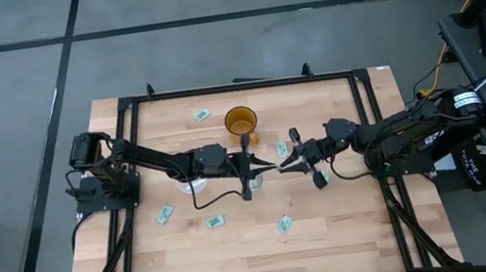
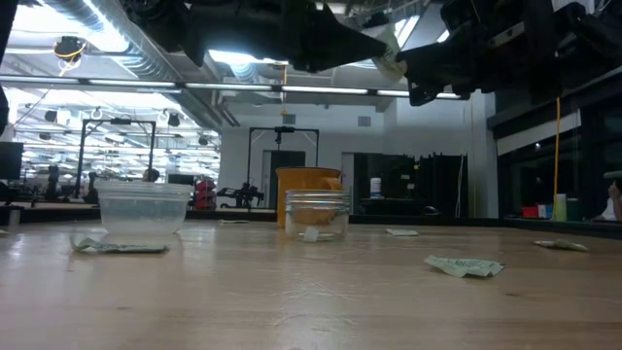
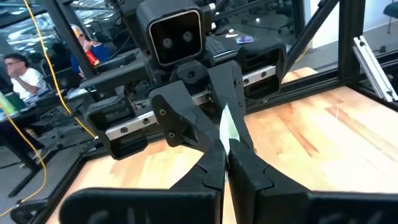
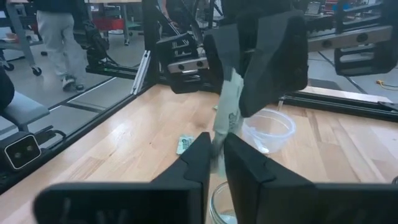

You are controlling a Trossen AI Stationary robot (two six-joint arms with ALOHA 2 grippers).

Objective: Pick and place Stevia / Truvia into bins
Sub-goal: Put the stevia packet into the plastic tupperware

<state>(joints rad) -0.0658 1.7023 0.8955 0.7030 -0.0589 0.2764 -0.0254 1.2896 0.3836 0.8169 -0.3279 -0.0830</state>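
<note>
Over the table's middle, my left gripper and my right gripper meet tip to tip around one pale green and white Stevia sachet. The left gripper is shut on it. The right gripper's fingers stand slightly apart, with the sachet's other end in the gap. Below are a clear plastic bin and a smaller cup with a sachet inside. More sachets lie flat on the wood. My left gripper pinches one end of the sachet between its two fingers, coming level from the table's left. The sachet is held high, clear of the table, and reaches toward the right gripper. My right gripper has the sachet's other end between its parted fingers; whether they touch it, I cannot tell.
An amber mug stands just beyond the two grippers. Other sachets lie at the far side and beside the right gripper. A black frame runs round the table. People show in the room beyond.
</note>
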